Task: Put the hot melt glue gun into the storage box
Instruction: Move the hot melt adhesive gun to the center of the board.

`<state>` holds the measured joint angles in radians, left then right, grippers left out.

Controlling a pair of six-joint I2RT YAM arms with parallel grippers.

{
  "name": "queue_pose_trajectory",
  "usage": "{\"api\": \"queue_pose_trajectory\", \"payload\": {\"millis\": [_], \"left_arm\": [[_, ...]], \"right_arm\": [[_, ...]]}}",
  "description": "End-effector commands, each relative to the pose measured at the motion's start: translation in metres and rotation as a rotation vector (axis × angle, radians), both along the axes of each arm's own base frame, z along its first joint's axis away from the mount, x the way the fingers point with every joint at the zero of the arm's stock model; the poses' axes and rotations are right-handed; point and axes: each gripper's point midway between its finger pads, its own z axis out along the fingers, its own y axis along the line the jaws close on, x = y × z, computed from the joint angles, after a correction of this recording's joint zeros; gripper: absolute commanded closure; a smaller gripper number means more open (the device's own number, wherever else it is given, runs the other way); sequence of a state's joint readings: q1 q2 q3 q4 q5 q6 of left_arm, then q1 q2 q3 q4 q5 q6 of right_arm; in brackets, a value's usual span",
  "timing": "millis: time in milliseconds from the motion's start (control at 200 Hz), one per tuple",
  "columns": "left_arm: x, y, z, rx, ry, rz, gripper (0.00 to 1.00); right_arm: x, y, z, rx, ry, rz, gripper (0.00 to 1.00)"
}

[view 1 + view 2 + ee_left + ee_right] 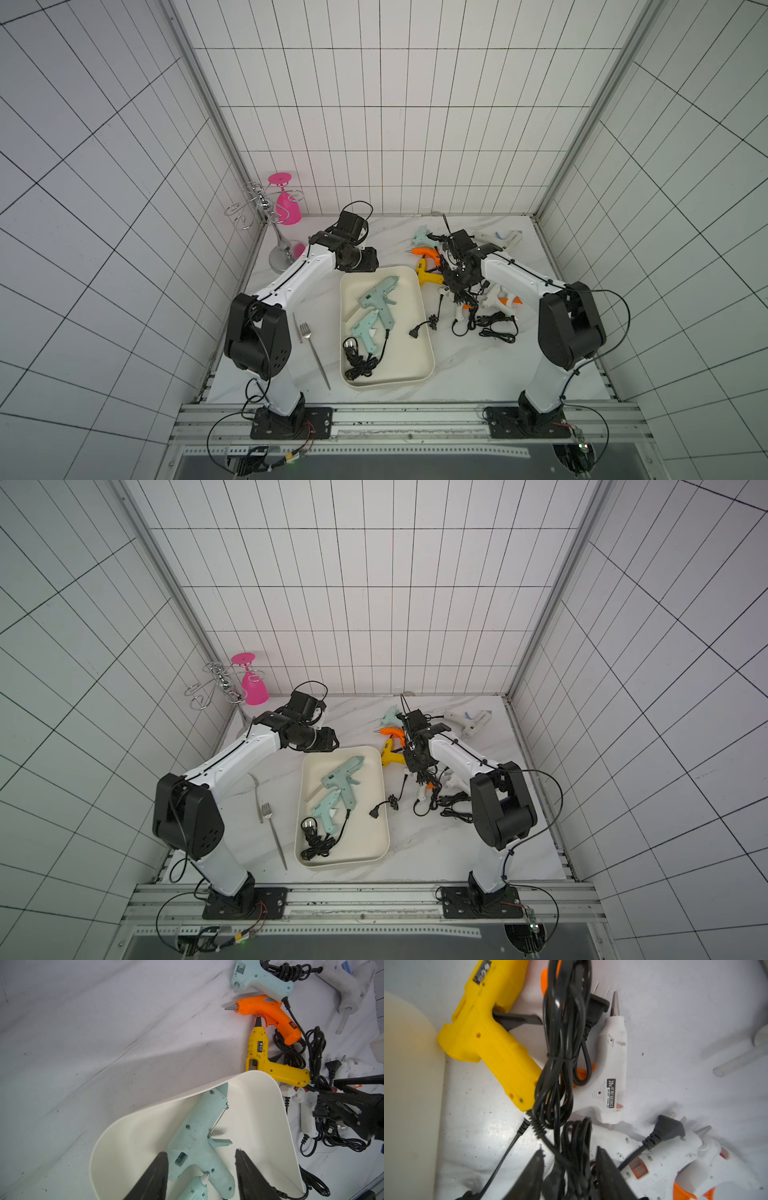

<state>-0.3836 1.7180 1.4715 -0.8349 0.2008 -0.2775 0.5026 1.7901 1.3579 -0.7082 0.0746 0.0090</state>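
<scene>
The storage box (pixel 403 357) is a shallow cream tray with rounded corners. It lies in the middle of the bench with its long sides running from front to back. Two mint glue guns are inside it. The large mint glue gun (pixel 376 297) lies aslant in the far half, and the small mint glue gun (pixel 368 332) lies just below it, with its black cord coiled towards the box's near left corner. The other guns lie outside, along the box's right side and towards the bench's far right corner. The yellow glue gun (pixel 483 1039) touches the box wall, the orange glue gun (pixel 268 1012) lies just beyond its nozzle, and white glue guns (pixel 500 297) lie tangled in black cords. The left arm reaches in from the front left, its wrist bent over the box's far left corner. The left gripper (pixel 201 1152) hangs above the large mint gun with its fingers spread and nothing between them. The right arm bends inward from the front right, down onto the tangle. The right gripper (pixel 570 1150) has a finger on either side of a tied cord bundle (pixel 560 1043). I cannot tell whether the fingers pinch the bundle or merely flank it.
</scene>
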Motion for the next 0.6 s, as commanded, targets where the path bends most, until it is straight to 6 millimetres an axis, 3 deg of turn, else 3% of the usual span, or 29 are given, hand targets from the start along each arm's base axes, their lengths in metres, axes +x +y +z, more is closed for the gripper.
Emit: {"api": "queue_pose_trajectory", "payload": {"millis": [0, 80, 170, 310, 435, 595], "left_arm": [[0.0, 0.003, 0.011, 0.016, -0.038, -0.019, 0.46], [-0.003, 0.004, 0.01, 0.019, -0.038, -0.022, 0.46], [-0.004, 0.007, 0.008, 0.021, -0.033, -0.016, 0.46], [-0.006, 0.009, 0.001, 0.02, -0.016, -0.01, 0.45], [-0.006, 0.013, -0.003, 0.019, -0.006, -0.002, 0.45], [-0.008, 0.025, -0.007, 0.016, 0.005, 0.029, 0.45]], "right_arm": [[0.029, 0.005, 0.053, 0.096, -0.104, 0.056, 0.52], [0.043, 0.004, 0.068, 0.12, -0.131, 0.077, 0.48], [0.058, 0.012, 0.069, 0.147, -0.113, 0.118, 0.48], [0.094, 0.04, 0.053, 0.189, -0.099, 0.185, 0.48], [0.127, 0.053, 0.035, 0.193, -0.096, 0.188, 0.47], [0.149, 0.062, 0.01, 0.19, -0.074, 0.2, 0.46]]}}
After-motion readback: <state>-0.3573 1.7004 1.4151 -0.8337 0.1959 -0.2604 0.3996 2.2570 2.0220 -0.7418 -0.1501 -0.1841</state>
